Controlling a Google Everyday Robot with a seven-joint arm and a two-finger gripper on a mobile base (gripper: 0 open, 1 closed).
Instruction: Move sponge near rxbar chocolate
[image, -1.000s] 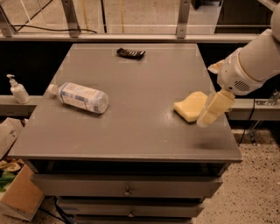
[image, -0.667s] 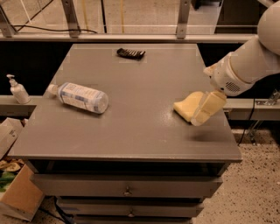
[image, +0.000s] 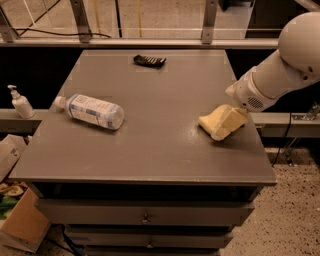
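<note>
Now the gripper (image: 238, 115), mid-right, has dropped onto the pale yellow wavy foam sponge (image: 212, 125); whether it grips, I cannot tell. The flat dark wrapped rxbar chocolate (image: 149, 61) waits top centre.

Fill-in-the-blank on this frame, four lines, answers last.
1. The sponge lies on the table's camera-___ (left/right) side.
2. The gripper is at the ___.
3. The clear bottle lies on its ___.
4. The rxbar chocolate sits at the table's ___ (near/far) edge.
Answers: right; sponge; side; far.
</note>
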